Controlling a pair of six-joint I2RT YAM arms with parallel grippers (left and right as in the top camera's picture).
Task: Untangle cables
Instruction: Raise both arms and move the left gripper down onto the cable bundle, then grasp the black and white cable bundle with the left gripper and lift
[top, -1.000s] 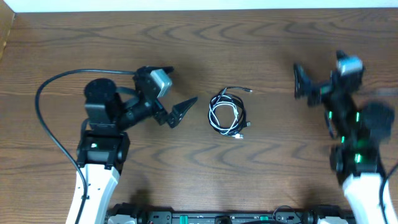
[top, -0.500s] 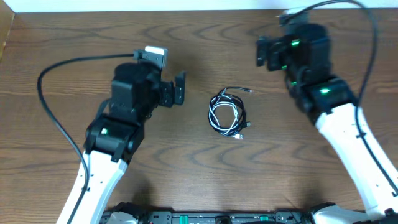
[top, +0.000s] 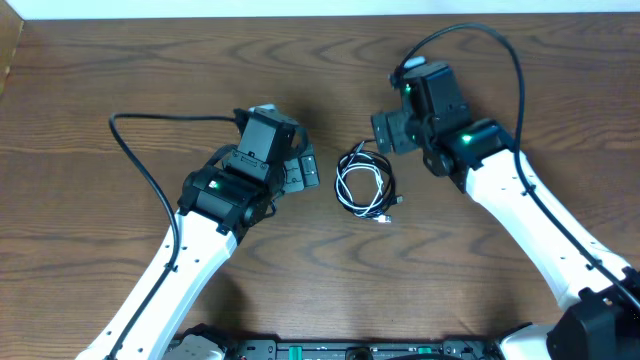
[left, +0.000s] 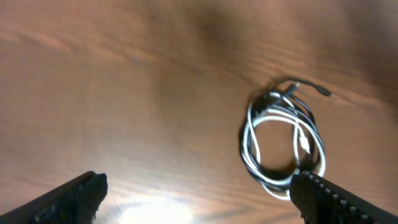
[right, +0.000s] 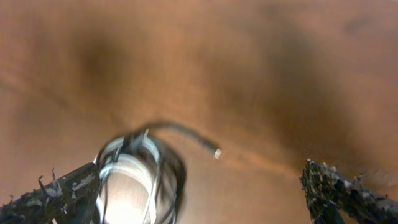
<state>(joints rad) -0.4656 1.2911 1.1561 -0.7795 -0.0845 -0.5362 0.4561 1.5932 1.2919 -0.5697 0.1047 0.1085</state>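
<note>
Target cables (top: 366, 182): black-and-white coil flat at table (top: 120, 60) centre, well off every edge. My left gripper (top: 306, 170), right gripper (top: 386, 132) flank it, jaws wide apart, nothing held. Advice: each pinch one colour on opposite sides, low, then draw apart slowly.

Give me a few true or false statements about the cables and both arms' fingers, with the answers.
1. The black and white cables lie in one coiled bundle on the table. True.
2. The left arm's fingers grip the bundle. False: they stand open with nothing between them.
3. The right arm's fingers are open. True.
4. The cables hang over the table's edge. False: they lie near its middle.
</note>
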